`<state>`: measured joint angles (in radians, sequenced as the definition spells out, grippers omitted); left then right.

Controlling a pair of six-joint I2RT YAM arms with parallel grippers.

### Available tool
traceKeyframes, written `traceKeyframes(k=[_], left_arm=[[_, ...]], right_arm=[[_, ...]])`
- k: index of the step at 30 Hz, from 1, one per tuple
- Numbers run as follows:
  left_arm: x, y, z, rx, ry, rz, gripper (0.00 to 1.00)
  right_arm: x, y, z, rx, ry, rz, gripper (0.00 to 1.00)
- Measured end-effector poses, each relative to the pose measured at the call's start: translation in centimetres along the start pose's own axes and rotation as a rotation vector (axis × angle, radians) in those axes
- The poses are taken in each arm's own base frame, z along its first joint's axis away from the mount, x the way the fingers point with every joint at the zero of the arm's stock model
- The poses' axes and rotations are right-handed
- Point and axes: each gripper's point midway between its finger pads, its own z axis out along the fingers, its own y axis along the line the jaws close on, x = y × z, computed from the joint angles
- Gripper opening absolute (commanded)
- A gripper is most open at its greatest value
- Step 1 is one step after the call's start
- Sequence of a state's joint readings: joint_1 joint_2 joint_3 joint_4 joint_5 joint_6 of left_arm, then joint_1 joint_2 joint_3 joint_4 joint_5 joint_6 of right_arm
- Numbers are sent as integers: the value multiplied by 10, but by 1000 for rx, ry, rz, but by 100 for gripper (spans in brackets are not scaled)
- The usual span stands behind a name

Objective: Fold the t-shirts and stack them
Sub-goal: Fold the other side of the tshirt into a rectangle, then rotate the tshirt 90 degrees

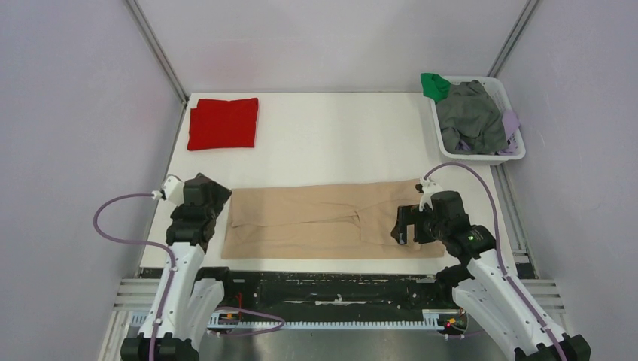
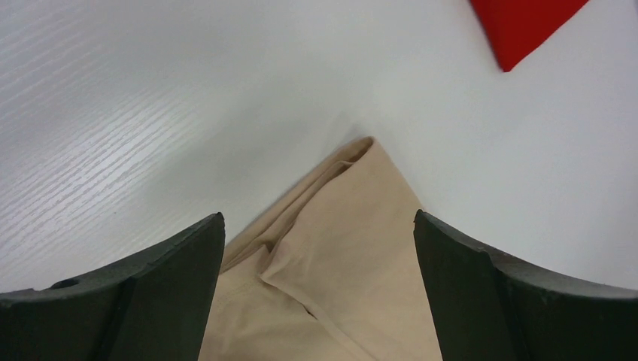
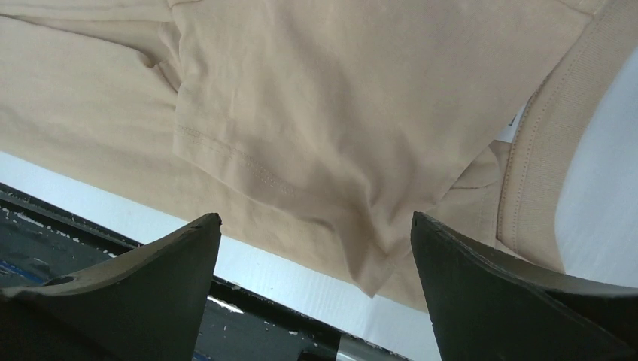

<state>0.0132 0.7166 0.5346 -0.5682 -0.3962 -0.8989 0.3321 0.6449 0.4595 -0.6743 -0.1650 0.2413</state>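
The beige t-shirt (image 1: pixel 316 222) lies folded to a long band across the near half of the white table (image 1: pixel 338 139). It also shows in the left wrist view (image 2: pixel 331 256) and in the right wrist view (image 3: pixel 316 113), where its collar (image 3: pixel 542 150) and a bit of the white label are at the right. My left gripper (image 1: pixel 218 204) is open over the shirt's left end, holding nothing. My right gripper (image 1: pixel 401 226) is open over the shirt's right end near the collar, holding nothing. The red t-shirt (image 1: pixel 223 123), folded to a rectangle, lies at the far left; its corner shows in the left wrist view (image 2: pixel 527 26).
A white basket (image 1: pixel 502 156) at the far right holds grey, green and lilac clothes. The table's near edge meets a black rail (image 1: pixel 331 282). Metal frame posts stand at the far corners.
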Motion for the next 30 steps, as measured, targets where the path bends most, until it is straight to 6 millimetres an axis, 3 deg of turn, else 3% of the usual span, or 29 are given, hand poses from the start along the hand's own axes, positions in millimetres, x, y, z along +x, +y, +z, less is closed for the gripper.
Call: traceKeyframes(k=[3,6,9,13,15,20,27,30], left_arm=[[-9,-15,-7,47,-5,-16,100],[-2,-31,-7,101,63,-5,100],[22,-51,1,167,194,29,100],[61,-66,9,223,371,82,100],[76,-71,9,245,430,110,100],[99,-68,18,230,506,168,100],[116,-52,29,171,550,205,100],[122,-51,29,173,559,219,100]], right_arm=[[-1,1,0,-5,6,0,98],[-10,7,-2,-23,0,-11,98],[-30,12,-4,-38,-50,-24,98],[-37,14,6,-49,-65,8,98],[-30,12,19,-47,-47,40,98],[12,-5,48,7,59,122,98],[-20,-15,76,72,11,146,98],[-50,-25,95,112,-8,168,98]])
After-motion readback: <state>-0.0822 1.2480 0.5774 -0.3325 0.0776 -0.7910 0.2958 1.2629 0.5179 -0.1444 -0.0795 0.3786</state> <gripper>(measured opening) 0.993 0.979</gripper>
